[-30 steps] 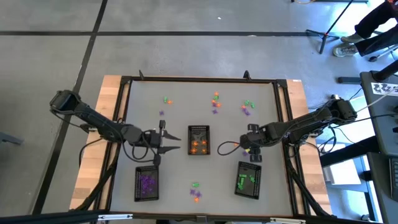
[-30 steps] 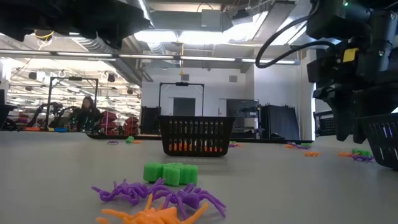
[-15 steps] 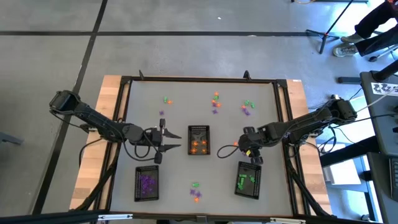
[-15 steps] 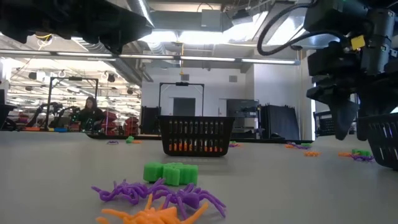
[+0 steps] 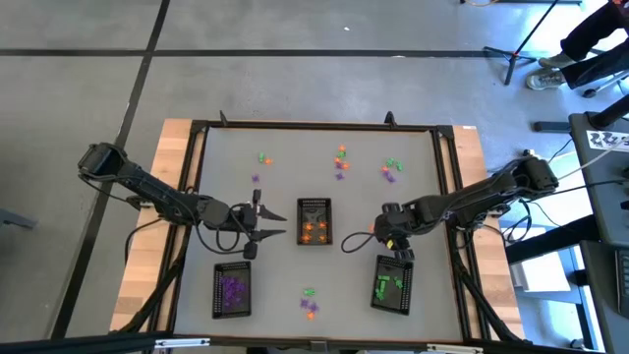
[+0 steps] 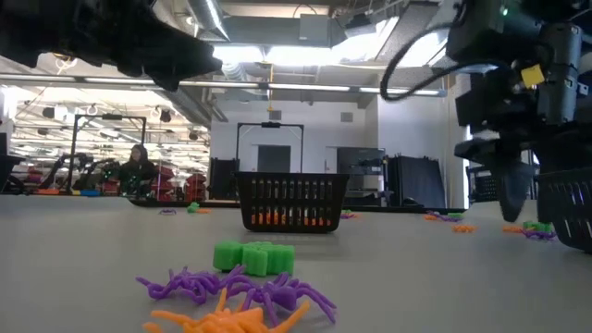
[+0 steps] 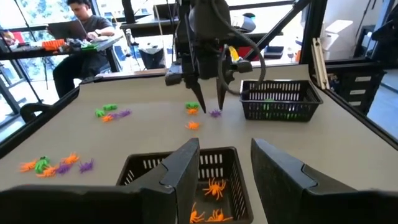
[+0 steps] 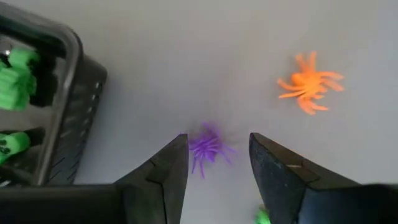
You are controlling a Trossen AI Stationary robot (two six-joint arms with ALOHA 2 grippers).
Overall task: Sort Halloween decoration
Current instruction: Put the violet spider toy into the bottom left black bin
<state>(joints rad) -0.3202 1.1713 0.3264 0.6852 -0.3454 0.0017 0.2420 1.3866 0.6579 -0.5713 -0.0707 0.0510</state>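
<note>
Right gripper (image 8: 214,168) shifted slightly toward green tray, now hanging fingers apart, empty, over purple spider (image 8: 208,145) on table beside green tray (image 8: 56,112); spider light, floppy-legged — pinch body; left gripper (image 7: 224,168) open, idle

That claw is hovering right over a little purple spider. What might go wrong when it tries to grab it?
The purple spider is tiny and flat between the open fingers of the right gripper, so they may close on air or flick it away. An orange spider and the green-filled tray lie close by; a slight miss might nudge either.
</note>
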